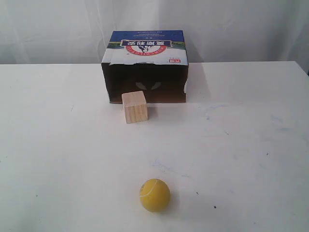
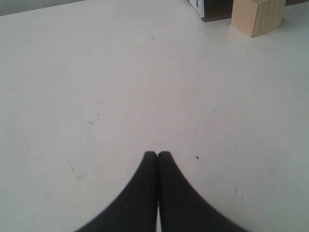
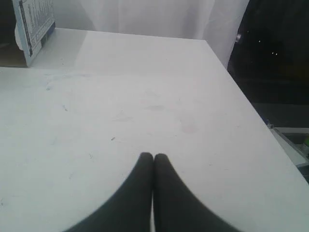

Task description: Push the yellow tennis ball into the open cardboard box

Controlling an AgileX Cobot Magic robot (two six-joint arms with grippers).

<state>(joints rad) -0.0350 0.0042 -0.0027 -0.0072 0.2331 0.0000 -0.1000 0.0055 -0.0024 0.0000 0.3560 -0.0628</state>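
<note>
The yellow tennis ball [image 1: 154, 195] rests on the white table near the front edge, in the exterior view only. The open cardboard box [image 1: 145, 65] lies on its side at the back, its dark opening facing the ball; its corner shows in the left wrist view [image 2: 212, 8] and its printed side in the right wrist view [image 3: 31, 29]. Neither arm appears in the exterior view. My left gripper [image 2: 157, 154] is shut with nothing in it, over bare table. My right gripper [image 3: 153, 156] is shut and empty too, far from the ball.
A pale wooden cube [image 1: 134, 107] stands just in front of the box opening, between ball and box, also seen in the left wrist view [image 2: 257, 16]. The table's right edge [image 3: 251, 106] drops off beside the right gripper. White curtain [image 1: 217, 24] hangs behind.
</note>
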